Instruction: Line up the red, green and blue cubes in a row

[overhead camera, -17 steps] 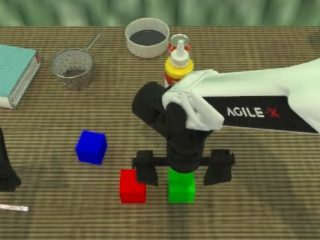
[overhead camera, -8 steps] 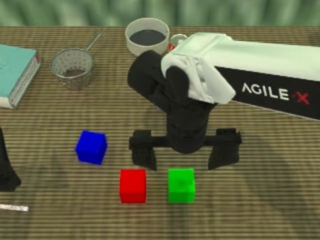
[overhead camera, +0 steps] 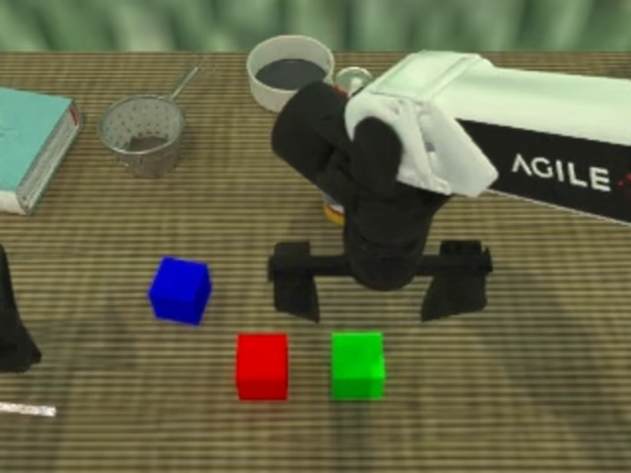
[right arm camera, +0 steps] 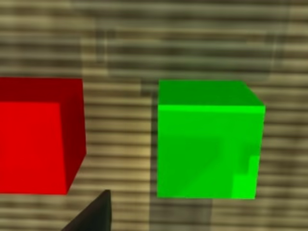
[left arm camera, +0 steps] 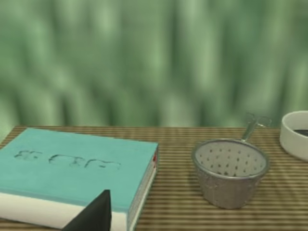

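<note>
The green cube (overhead camera: 357, 365) is sitting on the striped bench (overhead camera: 513, 394) toward the near edge, free of any grip, with the red cube (overhead camera: 262, 366) just beside it on its left; a narrow strip of bench is showing between the two, and their front faces are lying on the same line. The blue cube (overhead camera: 179, 290) is resting apart from that pair, farther left and farther back, turned slightly askew. The right gripper (overhead camera: 380, 286) is hanging above the bench just behind the green cube, its jaws spread wide and holding nothing. Behind the right arm a yellow glue bottle (overhead camera: 335, 210) is mostly hidden, and a white bowl (overhead camera: 289, 71) is standing at the far edge. A metal strainer (overhead camera: 143, 133) and a teal book (overhead camera: 30, 143) are lying to the left. The left arm (overhead camera: 12, 325) is sitting parked at the left edge; I cannot tell how its jaws are standing
</note>
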You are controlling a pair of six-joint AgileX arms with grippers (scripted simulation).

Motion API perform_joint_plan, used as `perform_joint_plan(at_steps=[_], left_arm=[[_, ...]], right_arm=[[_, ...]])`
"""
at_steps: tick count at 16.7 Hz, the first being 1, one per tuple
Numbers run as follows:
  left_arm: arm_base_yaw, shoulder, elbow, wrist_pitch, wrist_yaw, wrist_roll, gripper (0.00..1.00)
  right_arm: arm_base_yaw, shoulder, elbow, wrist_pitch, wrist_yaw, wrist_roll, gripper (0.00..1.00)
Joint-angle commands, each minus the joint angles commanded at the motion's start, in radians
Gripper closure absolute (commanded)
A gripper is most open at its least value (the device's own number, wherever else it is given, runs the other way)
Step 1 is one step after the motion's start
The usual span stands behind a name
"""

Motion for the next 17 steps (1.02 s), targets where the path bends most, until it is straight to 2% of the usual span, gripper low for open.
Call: perform_joint_plan(at_steps=[4, 9, 17], left_arm=[[-0.04, 0.197, 0.179, -0.114, 0.0, -0.017, 0.0], [-0.112, 0.629, 0.491, -0.332, -0.001, -0.044, 0.0], [-0.242, 1.433, 1.006, -0.732, 0.0, -0.089, 0.0]], right_arm=[[-0.089, -0.21, -0.167, 0.11, 0.025, -0.092, 0.0], [-0.247, -0.613, -0.499, 0.311, 0.045, -0.266, 0.0], [-0.541, -1.376, -1.116, 0.702, 0.037, -0.572, 0.0]])
